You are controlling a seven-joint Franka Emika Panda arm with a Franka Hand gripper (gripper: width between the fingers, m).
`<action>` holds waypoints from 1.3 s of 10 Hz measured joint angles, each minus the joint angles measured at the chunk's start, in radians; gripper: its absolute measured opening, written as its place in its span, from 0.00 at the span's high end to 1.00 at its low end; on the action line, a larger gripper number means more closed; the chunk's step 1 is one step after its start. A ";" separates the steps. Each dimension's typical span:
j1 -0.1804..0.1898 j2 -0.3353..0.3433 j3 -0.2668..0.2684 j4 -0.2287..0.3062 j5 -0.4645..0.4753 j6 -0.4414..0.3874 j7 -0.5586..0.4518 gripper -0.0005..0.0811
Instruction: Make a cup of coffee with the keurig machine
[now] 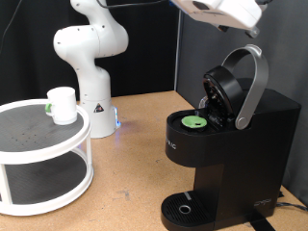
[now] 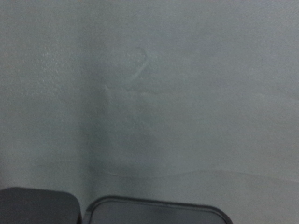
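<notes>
The keurig machine (image 1: 252,144) stands at the exterior view's right, black and boxy. Its rounded lid (image 1: 227,87) and silver-grey handle (image 1: 254,77) are raised. A small green-topped pod (image 1: 194,122) sits in the open chamber. The cup (image 1: 63,104), small and white, stands on the top tier of a white round shelf (image 1: 43,146) at the exterior view's left, far from the machine. The round drip base (image 1: 183,209) holds nothing. My gripper's white hand (image 1: 223,12) hangs at the top edge above the raised lid, with its fingers cut off. The wrist view shows no fingers.
The white arm base (image 1: 89,58) stands at the back, right of the shelf. The brown tabletop (image 1: 135,164) lies between shelf and machine. The wrist view shows a plain grey surface (image 2: 149,93) and two dark shapes (image 2: 154,211) at one edge.
</notes>
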 joint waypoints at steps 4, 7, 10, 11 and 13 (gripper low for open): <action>0.018 0.011 0.055 0.008 0.012 0.055 0.019 0.01; 0.020 0.014 0.093 0.010 -0.002 0.089 0.055 0.04; 0.021 0.022 0.125 0.012 -0.035 0.145 0.097 0.25; 0.020 0.031 0.130 0.018 -0.058 0.160 0.120 0.48; 0.020 0.055 0.138 0.034 -0.091 0.196 0.163 0.64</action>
